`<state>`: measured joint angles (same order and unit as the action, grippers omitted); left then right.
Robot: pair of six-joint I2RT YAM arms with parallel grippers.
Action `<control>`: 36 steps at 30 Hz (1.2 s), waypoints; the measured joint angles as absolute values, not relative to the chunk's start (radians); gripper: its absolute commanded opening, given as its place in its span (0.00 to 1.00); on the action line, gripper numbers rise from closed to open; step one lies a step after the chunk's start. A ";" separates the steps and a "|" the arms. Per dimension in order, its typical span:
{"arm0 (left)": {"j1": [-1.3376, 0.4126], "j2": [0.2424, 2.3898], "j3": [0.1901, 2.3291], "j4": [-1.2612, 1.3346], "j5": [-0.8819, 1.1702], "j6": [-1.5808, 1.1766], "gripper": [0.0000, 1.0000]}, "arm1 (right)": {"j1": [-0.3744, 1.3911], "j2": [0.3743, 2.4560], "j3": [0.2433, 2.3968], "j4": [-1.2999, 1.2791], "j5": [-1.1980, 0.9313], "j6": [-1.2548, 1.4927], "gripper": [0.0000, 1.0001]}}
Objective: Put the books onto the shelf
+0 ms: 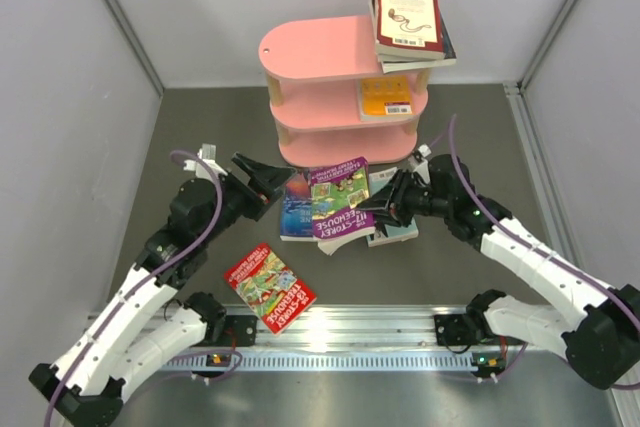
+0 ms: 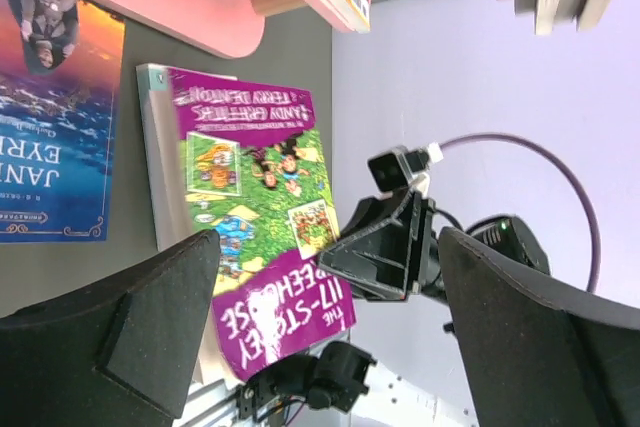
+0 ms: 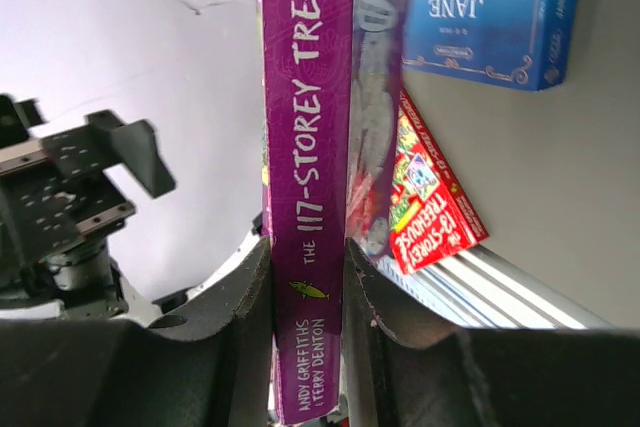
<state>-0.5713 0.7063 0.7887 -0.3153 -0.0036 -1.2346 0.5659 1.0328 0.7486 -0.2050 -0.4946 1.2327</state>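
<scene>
Your left gripper (image 1: pixel 268 180): jaws spread wide, nothing held, hung just left of Jane Eyre book (image 1: pixel 296 205). Red Treehouse book (image 1: pixel 270 288) lay flat on table (image 1: pixel 200 127) near arm bases, well apart from shelf (image 1: pixel 320 57). Jane Eyre book lay flat in front of shelf. Purple Treehouse book (image 1: pixel 340 197) just right of it, overlapping. Your right gripper (image 1: pixel 390 203) was clamped on its spine edge. Orange book (image 1: pixel 386 97) sat on middle tier. Maroon-and-cream book (image 1: pixel 408 15) topped stack at top tier's right end.

The purple book (image 3: pixel 308 147) has "THE 117-STOREY TREEHOUSE, ANDY GRIFFITHS, TERRY DENTON" on its spine; blue book (image 3: pixel 490 7), "JANE EYRE"; red book (image 3: pixel 432 209), "13-STOREY TREEHOUSE".
</scene>
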 measured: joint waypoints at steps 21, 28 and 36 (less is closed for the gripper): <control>-0.648 0.829 0.593 -0.121 0.075 -1.269 0.99 | 0.616 1.066 0.640 0.283 -0.463 1.605 0.00; -0.651 0.806 0.595 -0.059 0.062 -1.316 0.99 | 0.681 1.093 0.511 0.574 -0.385 1.786 0.00; -0.651 0.765 0.632 -0.057 0.027 -1.356 0.03 | 0.702 1.161 0.482 0.787 -0.352 1.884 0.00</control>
